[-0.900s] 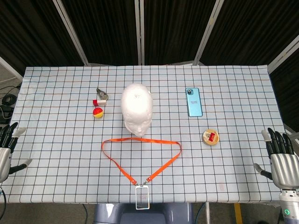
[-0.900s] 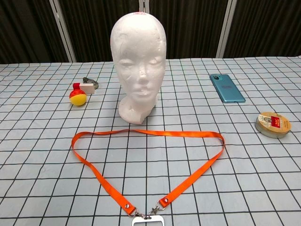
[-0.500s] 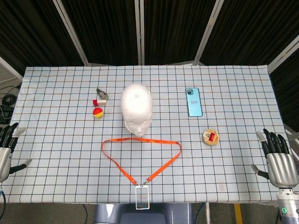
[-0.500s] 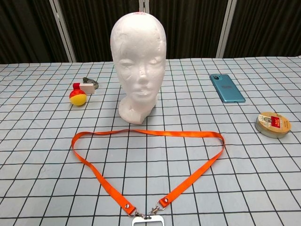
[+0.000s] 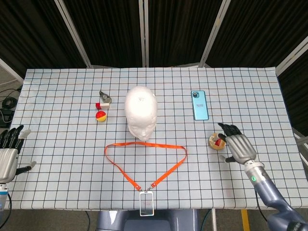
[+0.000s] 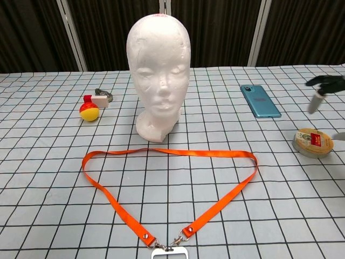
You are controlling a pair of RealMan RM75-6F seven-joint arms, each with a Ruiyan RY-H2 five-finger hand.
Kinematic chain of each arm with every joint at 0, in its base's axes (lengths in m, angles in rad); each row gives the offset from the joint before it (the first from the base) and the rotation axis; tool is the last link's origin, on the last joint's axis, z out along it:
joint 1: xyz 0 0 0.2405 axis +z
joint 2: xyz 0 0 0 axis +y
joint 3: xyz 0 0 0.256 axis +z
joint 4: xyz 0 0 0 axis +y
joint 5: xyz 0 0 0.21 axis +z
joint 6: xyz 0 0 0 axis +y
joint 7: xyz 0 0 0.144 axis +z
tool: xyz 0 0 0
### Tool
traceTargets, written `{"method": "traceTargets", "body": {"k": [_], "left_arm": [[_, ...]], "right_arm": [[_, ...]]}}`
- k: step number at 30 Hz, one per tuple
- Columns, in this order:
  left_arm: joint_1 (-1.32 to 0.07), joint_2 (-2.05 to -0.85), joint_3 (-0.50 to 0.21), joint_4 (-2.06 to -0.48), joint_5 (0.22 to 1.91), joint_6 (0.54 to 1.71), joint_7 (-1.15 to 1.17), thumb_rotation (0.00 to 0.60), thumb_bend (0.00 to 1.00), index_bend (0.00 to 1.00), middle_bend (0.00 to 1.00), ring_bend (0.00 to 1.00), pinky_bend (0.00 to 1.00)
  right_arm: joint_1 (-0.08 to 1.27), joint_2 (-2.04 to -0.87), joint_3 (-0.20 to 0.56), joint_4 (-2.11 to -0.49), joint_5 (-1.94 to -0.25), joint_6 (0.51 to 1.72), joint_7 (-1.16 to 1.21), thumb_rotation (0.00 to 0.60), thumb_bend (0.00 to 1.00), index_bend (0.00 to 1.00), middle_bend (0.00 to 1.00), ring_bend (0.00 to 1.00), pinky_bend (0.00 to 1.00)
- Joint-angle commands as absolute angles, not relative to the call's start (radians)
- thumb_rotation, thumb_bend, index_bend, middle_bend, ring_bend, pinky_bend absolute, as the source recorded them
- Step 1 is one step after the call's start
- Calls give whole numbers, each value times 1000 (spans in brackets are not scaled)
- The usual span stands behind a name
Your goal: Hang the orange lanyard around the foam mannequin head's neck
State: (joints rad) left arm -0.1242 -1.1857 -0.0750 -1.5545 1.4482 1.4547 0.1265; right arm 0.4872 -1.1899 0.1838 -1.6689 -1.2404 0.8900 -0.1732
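We see one orange lanyard (image 5: pixel 146 161) lying flat on the checked desk (image 5: pixel 57 159), spread open in a rough triangle just in front of the one foam mannequin head (image 5: pixel 141 111), which stands upright and faces the robot; the strap's far run passes close to the base of the neck without, as far as we can tell, touching it. At the near tip of the loop a metal clip joins the strap to a single clear badge holder (image 5: pixel 146 202) at the desk's front edge. We judge the strap to be light, thin and limp, so it will sag and twist once lifted, and the badge will pull its low end down; the foam head looks very light too, and could tip or slide if the strap drags on it. We would take the strap at its two far corners, one in each robot hand, to keep the loop wide enough to pass over the crown. The right robot hand (image 5: pixel 237 145) hovers over the desk beside the one small round tin (image 5: pixel 216 141), fingers apart and holding nothing. The left robot hand (image 5: pixel 8 154) sits at the desk's left edge, likewise open and empty. Elsewhere we count one blue phone (image 5: pixel 199 105), one red-and-yellow ball (image 5: pixel 100 116) and a small clip-like item behind it.
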Motion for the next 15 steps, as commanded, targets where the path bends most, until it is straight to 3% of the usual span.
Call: {"method": "traceTargets", "body": {"k": [1,15], "left_arm": [[-135,-1200,-81,-1535,1422,1429,135,600,0,0,0,0,0],[-147,-1207,-93,-1505,1387,1403,123,600,0,0,0,0,0]], "right_arm": [[633,-1338,225,-1623,-1065,768,-303,600,234,403,0,0,0],[791,-1541,183,-1540,-815,797,-507,600,281,448,0,0,0]]}}
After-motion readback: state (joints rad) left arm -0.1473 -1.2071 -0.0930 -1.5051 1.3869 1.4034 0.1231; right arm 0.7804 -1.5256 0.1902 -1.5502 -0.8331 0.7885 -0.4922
